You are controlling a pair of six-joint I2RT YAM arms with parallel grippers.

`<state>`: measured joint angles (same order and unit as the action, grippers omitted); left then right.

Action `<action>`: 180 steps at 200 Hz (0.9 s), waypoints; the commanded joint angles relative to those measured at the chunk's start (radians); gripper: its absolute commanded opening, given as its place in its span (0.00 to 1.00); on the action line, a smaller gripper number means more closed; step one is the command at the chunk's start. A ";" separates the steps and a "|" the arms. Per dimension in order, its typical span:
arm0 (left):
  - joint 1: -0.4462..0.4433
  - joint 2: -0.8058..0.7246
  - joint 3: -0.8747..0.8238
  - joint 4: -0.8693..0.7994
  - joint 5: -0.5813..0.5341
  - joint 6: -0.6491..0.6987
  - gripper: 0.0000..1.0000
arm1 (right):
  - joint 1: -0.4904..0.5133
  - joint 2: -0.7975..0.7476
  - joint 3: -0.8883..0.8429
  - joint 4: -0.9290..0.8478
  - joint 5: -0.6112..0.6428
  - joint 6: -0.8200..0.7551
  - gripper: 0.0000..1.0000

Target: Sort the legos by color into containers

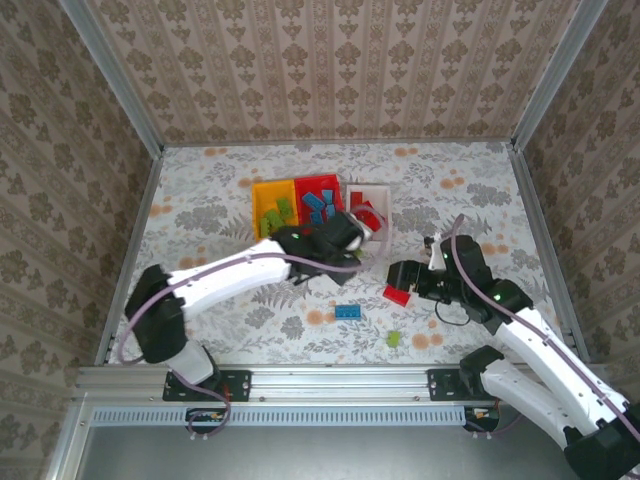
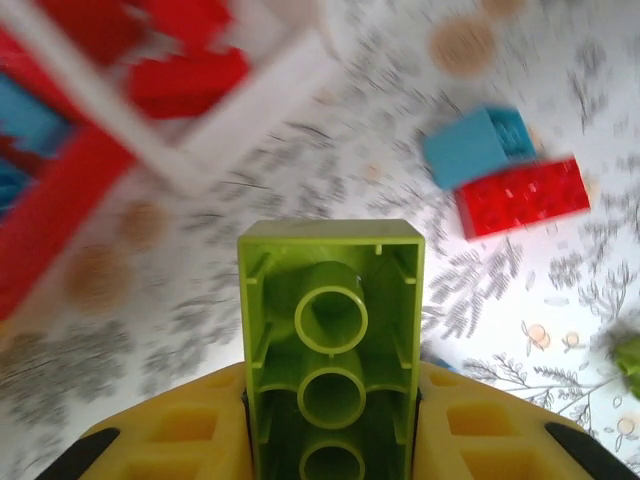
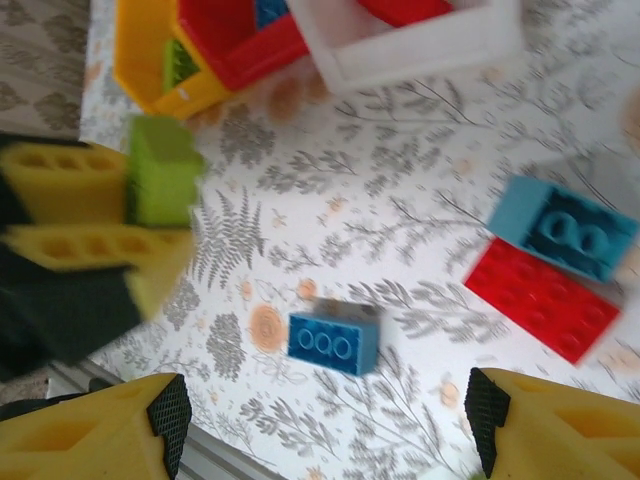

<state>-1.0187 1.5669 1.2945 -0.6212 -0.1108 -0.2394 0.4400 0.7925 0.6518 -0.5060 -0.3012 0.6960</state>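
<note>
Nearest the lens, lime green brick (image 2: pixel 330 340) pinched underside-up in the left gripper (image 2: pixel 330 415), held off the table (image 1: pixel 200 200), likely for carrying to the yellow bin (image 1: pixel 256 205) holding other green bricks (image 1: pixel 281 212), left of the red bin (image 1: pixel 318 179) and white bin (image 1: pixel 380 187) at centre top. Toward lower right, right gripper (image 3: pixel 325 435) spread wide over a blue brick (image 3: pixel 335 340) and red brick (image 3: pixel 545 295), seemingly ready for the next pick.
</note>
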 commanded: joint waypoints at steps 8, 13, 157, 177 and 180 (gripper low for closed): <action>0.181 -0.060 -0.029 -0.109 -0.018 -0.085 0.27 | 0.091 0.120 0.073 0.159 -0.009 -0.101 0.76; 0.220 -0.060 -0.023 -0.116 -0.014 -0.088 0.27 | 0.119 0.149 0.093 0.173 0.005 -0.119 0.76; 0.646 0.594 0.609 -0.347 -0.048 -0.228 0.31 | 0.216 0.535 0.248 0.598 0.137 -0.178 0.78; 0.643 0.635 0.654 -0.373 -0.045 -0.234 0.42 | 0.194 0.524 0.231 0.582 0.134 -0.171 0.78; 0.643 0.638 0.657 -0.373 -0.044 -0.235 0.44 | 0.190 0.521 0.229 0.577 0.134 -0.170 0.78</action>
<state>-0.3721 2.1723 1.8946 -0.9184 -0.1440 -0.4446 0.6544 1.3270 0.8829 0.0605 -0.1860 0.5083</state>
